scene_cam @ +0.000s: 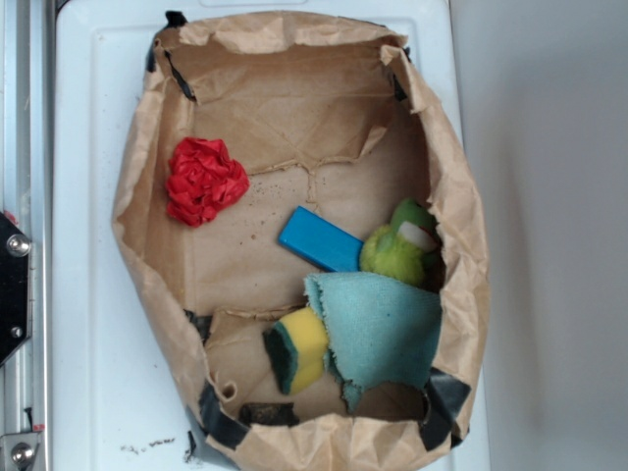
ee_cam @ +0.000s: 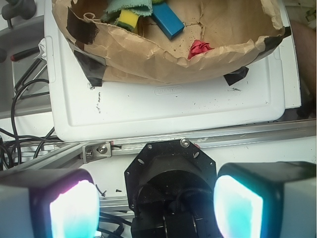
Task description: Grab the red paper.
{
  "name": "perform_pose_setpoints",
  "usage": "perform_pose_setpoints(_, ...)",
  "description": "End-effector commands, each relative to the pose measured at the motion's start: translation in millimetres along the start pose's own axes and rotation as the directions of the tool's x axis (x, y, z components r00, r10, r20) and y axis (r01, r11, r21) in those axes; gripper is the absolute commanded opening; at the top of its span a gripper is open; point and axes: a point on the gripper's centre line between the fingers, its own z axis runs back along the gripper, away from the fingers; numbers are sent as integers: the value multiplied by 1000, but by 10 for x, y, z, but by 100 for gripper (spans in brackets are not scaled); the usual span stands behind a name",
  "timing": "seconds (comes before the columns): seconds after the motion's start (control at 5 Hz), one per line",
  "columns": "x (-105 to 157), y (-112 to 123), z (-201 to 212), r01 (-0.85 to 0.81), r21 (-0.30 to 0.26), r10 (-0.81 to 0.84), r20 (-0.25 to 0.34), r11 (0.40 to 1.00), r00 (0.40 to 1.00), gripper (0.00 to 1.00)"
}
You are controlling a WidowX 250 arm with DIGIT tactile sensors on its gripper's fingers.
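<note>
**Exterior and wrist views: red paper lying in an open brown bag, gripper held back from it**

Exterior view, from overhead. A brown paper bag (scene_cam: 157,226), cut low and patched with black tape at its corners, is resting on a white tray (scene_cam: 83,294). The red paper (scene_cam: 204,181), a crumpled ball, is lying on the bag floor close to the left wall, in the upper left part of the bag and well apart from the other items. A blue block (scene_cam: 320,240) is lying tilted near the middle. Its right end is meeting a green plush toy (scene_cam: 400,247) that is sitting against the right wall. Below these, a teal cloth (scene_cam: 383,329) with ragged edges is spreading over the lower right part of the floor, and a yellow sponge (scene_cam: 299,348) with a dark green face is sitting just beside its left edge. No gripper is showing in this view.

Wrist view, looking past the tool toward the bag. The gripper (ee_cam: 156,206) is filling the lower part of the frame, its two fingers (ee_cam: 74,208) standing wide apart with nothing between them. It is hanging outside the bag, on the near side of the tray rim (ee_cam: 173,106) and above a metal rail (ee_cam: 148,144). Beyond, the bag wall is partly hiding the red paper (ee_cam: 199,48), which is peeking over the crumpled edge. The blue block (ee_cam: 168,21), sponge (ee_cam: 128,19) and cloth (ee_cam: 130,5) are lying farther back to the left. Black cables (ee_cam: 20,99) are trailing at the left edge.
</note>
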Motion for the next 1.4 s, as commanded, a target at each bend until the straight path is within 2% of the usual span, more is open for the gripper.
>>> perform_pose_setpoints(0.0, 0, 0, 0, 0, 0, 0, 0, 1000, 1000, 100)
perform_pose_setpoints(0.2, 264, 46, -86, 9, -18, -9, 22, 1000, 1000, 100)
perform_pose_setpoints(0.6, 819, 418, -367, 33, -40, -32, 33, 999, 999, 100)
perform_pose_setpoints(0.8, 1035, 584, -483, 14, -33, -12, 56, 999, 998, 100)
perform_pose_setpoints(1.0, 1175, 589, -602, 53, -38, -50, 89, 998, 995, 100)
perform_pose_setpoints(1.2, 1228, 584, -757, 92, -9, -91, 105, 996, 990, 100)
